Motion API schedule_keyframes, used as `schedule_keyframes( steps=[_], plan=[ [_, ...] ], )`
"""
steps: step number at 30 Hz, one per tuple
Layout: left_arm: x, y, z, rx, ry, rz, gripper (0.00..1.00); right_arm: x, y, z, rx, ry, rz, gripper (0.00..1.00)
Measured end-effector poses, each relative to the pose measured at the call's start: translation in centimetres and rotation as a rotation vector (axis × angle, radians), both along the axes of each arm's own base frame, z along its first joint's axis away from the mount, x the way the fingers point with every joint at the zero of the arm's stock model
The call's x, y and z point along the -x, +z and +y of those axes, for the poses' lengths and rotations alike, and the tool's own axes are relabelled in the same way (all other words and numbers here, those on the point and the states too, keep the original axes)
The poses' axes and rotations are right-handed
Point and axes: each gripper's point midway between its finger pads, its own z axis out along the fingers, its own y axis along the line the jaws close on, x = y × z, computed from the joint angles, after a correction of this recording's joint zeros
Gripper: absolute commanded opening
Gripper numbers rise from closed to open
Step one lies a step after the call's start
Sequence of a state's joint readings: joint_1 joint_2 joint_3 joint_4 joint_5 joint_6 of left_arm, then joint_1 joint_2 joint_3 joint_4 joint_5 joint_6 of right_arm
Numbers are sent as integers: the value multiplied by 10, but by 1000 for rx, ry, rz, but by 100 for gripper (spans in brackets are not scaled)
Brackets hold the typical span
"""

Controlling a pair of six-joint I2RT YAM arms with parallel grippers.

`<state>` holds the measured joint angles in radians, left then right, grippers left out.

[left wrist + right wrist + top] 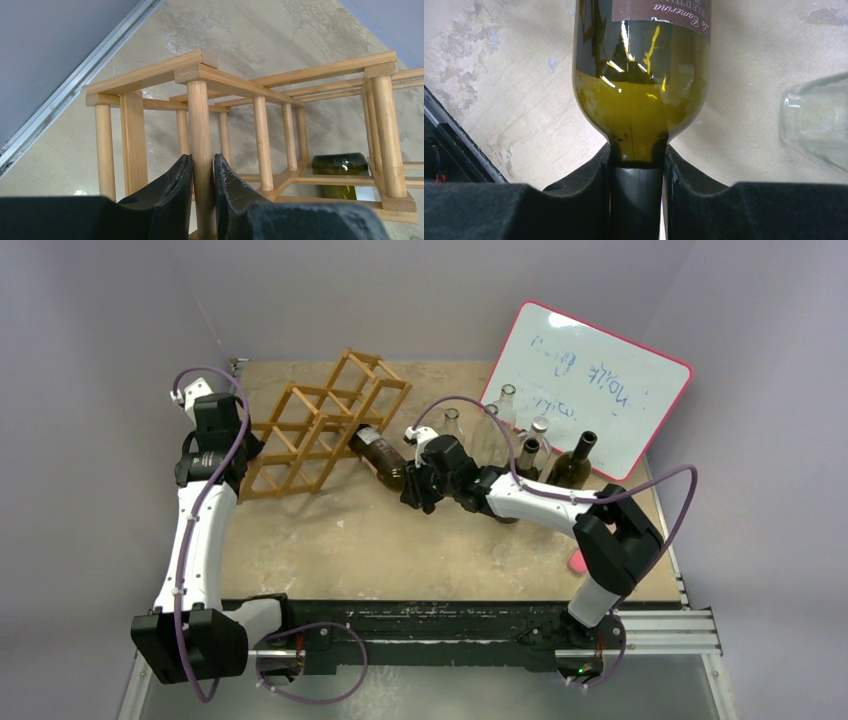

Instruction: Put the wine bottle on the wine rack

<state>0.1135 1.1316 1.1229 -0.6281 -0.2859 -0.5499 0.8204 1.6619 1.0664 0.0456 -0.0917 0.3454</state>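
Note:
The wine rack [325, 420], a light wooden lattice, stands on the table at back left. My left gripper [203, 167] is shut on one of its round upright dowels [200, 130] at the near-left corner. The wine bottle [380, 457], dark green with a brown label, lies tilted with its base pushed into a right-hand cell of the rack; that base [340, 165] shows through the slats in the left wrist view. My right gripper [636, 165] is shut on the bottle's black-capped neck, just below the shoulder [639, 115].
Several other bottles, clear [505, 410] and dark [575, 462], stand at back right in front of a pink-edged whiteboard [590, 385]. A clear bottle [816, 120] lies close to my right gripper. A small pink object [577, 561] sits near the right arm's base.

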Motion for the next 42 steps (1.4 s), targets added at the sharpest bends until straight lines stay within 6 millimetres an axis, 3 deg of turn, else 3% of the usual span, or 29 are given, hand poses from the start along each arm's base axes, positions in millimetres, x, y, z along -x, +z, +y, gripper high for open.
schedule_keyframes(
  steps=[21, 32, 42],
  plan=[
    [-7, -1, -10, 27, -64, -2, 19, -42, -10, 50, -59, -51, -12, 0],
    [-9, -1, -10, 29, -68, -1, 19, -63, -14, 66, -75, -69, -39, 0],
    [-9, -1, -10, 28, -72, 1, 19, -75, -17, 76, -84, -77, -53, 14]
  ],
)
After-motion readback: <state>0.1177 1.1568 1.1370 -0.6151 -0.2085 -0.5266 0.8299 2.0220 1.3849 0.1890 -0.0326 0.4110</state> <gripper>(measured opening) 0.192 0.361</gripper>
